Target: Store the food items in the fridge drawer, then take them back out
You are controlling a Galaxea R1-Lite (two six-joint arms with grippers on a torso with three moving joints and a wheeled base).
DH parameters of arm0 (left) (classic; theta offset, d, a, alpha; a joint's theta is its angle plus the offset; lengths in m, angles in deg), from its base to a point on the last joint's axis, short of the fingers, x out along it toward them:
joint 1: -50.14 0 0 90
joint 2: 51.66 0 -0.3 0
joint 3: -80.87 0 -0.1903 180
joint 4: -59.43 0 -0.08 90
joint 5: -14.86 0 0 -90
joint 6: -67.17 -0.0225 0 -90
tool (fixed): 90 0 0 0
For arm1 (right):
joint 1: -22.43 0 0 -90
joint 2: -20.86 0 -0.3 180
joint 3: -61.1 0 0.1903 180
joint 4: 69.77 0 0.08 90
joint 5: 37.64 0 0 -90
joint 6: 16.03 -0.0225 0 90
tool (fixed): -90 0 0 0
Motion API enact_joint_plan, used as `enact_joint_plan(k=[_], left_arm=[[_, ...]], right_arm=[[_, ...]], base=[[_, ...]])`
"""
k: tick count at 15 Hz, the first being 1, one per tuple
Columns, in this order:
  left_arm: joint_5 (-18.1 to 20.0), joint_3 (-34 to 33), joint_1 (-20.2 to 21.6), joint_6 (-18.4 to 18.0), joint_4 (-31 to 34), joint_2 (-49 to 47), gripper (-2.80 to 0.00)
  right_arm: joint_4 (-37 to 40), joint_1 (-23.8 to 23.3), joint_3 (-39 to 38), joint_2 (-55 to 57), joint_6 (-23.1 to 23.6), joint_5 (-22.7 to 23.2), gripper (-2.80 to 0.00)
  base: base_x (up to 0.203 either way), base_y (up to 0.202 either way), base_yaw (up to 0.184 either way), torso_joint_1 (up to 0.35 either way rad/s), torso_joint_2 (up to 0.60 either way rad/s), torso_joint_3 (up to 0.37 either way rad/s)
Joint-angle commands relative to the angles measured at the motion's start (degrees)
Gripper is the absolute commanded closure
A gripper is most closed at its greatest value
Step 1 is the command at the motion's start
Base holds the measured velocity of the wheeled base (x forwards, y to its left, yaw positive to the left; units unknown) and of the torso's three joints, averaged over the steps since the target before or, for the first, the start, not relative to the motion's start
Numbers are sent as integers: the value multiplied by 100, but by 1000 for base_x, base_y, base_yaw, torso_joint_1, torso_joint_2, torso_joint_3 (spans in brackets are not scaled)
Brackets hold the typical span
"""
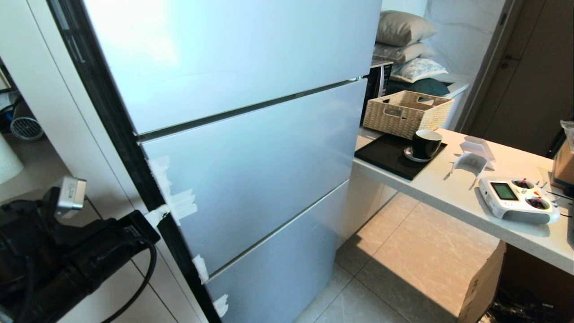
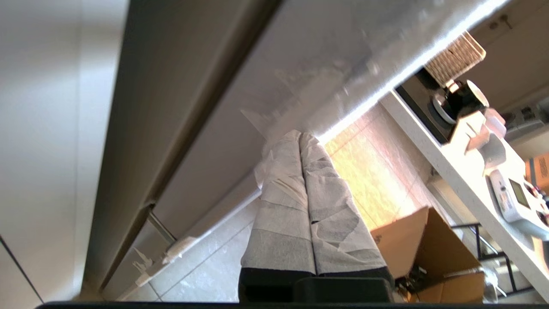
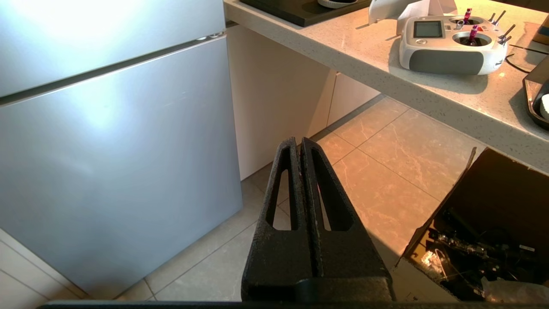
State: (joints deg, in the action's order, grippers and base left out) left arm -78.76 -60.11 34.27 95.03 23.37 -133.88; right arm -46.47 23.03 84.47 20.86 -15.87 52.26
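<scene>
The fridge [image 1: 233, 134] is filling most of the head view with its pale blue doors all closed and strips of white tape [image 1: 172, 197] sticking along the dark left edge, so the drawer and the fruit are staying out of sight in every view. Only the head view is showing the left arm [image 1: 67, 255], sitting low at the left beside the fridge's edge. The left wrist view is showing what the head view is hiding: the left tool [image 2: 300, 137], wrapped in white tape, is pressed together with its tip close to the fridge front. The right wrist view is showing the right tool [image 3: 299, 143], black and pressed together, hanging above the tiled floor [image 3: 386, 163]. To the right, the pale tabletop [image 1: 448, 188] is carrying a wicker basket [image 1: 406, 112], a black mug [image 1: 426, 143] and a white remote controller [image 1: 515, 199]; a cardboard box [image 1: 482, 282] is standing under it.
</scene>
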Motion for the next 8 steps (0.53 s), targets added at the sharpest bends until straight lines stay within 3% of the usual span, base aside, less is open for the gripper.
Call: enact_joint_plan(k=[1, 8], left_arm=[[27, -44, -78, 17, -43, 79, 0], [-85, -505, -154, -232, -10, 592, 0]], right_arm=[[-1, 2, 0, 9, 2, 1, 0], [-1, 2, 0, 9, 2, 1, 0]], base=[[0, 0, 0, 0, 0, 0], [0, 0, 0, 0, 0, 0]])
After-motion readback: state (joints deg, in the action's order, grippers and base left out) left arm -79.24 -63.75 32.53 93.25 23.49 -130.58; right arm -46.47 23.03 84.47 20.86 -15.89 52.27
